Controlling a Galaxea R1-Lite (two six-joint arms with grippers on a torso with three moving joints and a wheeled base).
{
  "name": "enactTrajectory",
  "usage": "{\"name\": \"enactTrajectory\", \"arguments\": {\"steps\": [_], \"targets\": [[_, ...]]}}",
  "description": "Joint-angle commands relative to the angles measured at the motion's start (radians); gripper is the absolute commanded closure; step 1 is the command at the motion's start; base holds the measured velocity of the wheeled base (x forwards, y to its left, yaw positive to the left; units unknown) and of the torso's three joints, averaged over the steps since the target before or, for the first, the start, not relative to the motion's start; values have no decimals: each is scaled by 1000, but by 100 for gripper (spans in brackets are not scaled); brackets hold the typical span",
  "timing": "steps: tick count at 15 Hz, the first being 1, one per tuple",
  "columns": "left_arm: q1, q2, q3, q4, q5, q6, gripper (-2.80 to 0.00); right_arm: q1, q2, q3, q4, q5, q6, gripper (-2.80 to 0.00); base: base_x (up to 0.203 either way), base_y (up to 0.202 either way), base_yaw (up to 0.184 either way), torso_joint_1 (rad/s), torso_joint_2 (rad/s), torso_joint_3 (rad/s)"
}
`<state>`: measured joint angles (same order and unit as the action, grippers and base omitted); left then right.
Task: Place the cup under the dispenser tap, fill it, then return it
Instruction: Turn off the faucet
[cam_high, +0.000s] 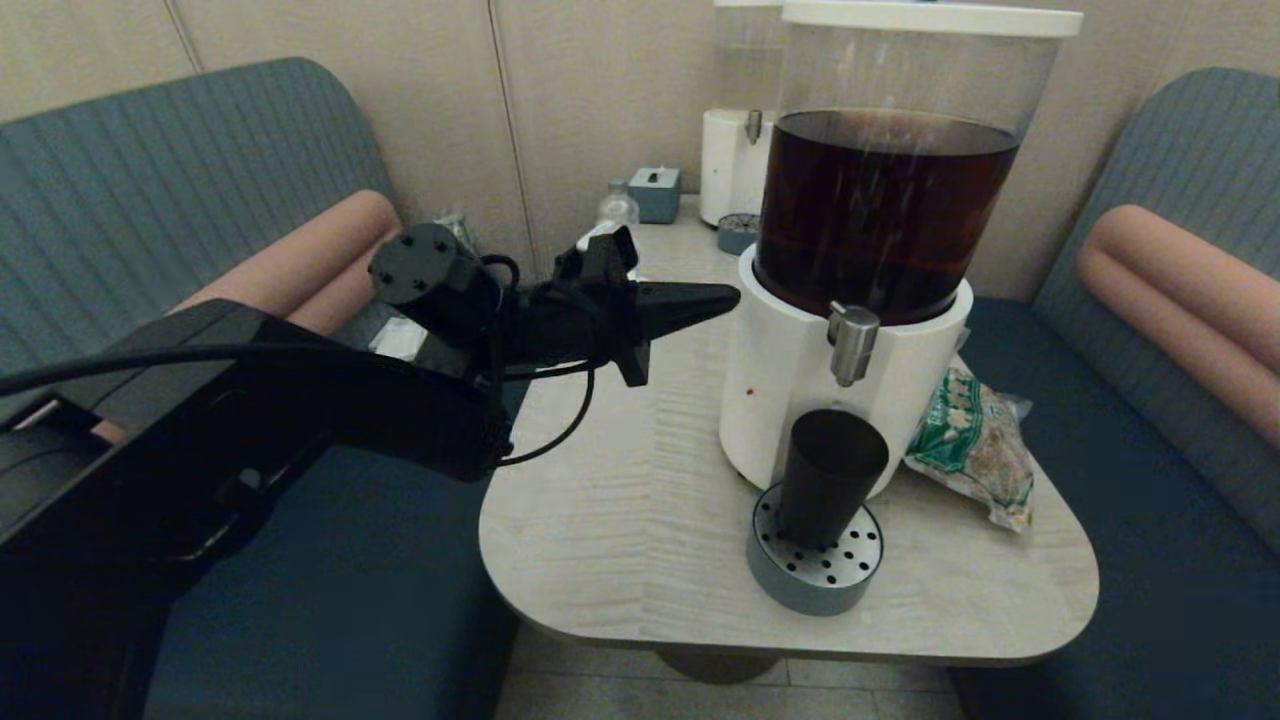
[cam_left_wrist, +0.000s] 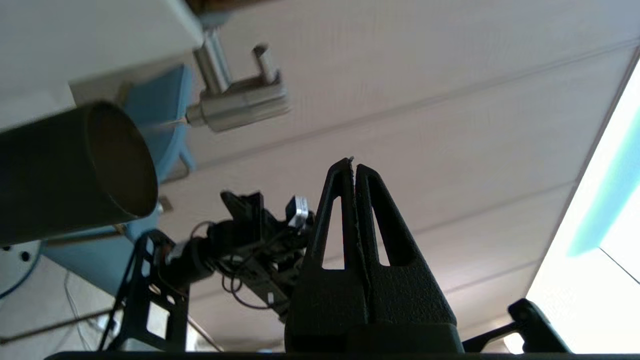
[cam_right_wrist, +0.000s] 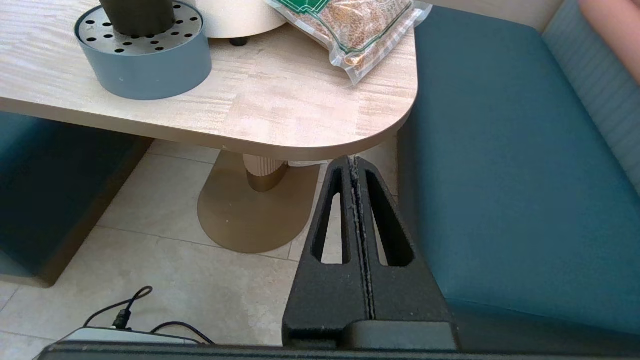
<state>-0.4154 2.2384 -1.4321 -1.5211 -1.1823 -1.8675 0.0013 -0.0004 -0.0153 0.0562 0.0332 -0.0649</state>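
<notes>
cup (cam_high: 830, 470) on drip tray (cam_high: 815, 575), pale wood table (cam_high: 620, 540), teal benches (cam_high: 1150, 480).

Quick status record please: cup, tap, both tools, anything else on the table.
cup: black cup, upright on the drip tray, under the tap
tap: thin stream visible
left tool: left tool shut, raised beside the dispenser base, touching nothing
right tool: right tool shut, empty, below the table edge
other: snack bag beside the dispenser
</notes>
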Motion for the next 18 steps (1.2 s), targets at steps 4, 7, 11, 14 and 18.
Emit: {"name": "enactTrajectory", "arguments": {"steps": [4, 7, 11, 14, 18], "targets": [[-64, 27, -9, -9, -6, -9, 0, 0, -1, 0, 1, 1, -1, 0, 0, 0, 0, 0, 0, 0], [-84, 38, -20, -9, -5, -4, 0, 0, -1, 0, 1, 1, -1, 0, 0, 0, 0, 0, 0, 0], [-117, 59, -43, -9, -3, -4, 0, 0, -1, 0, 1, 1, 0, 0, 0, 0, 0, 0, 0, 0], [-134, 85, -78, -9, -5, -4, 0, 0, -1, 0, 1, 1, -1, 0, 0, 0, 0, 0, 0, 0], [-145, 124, -143, -9, -6, -5, 0, 0, -1, 0, 1, 1, -1, 0, 0, 0, 0, 0, 0, 0]]}}
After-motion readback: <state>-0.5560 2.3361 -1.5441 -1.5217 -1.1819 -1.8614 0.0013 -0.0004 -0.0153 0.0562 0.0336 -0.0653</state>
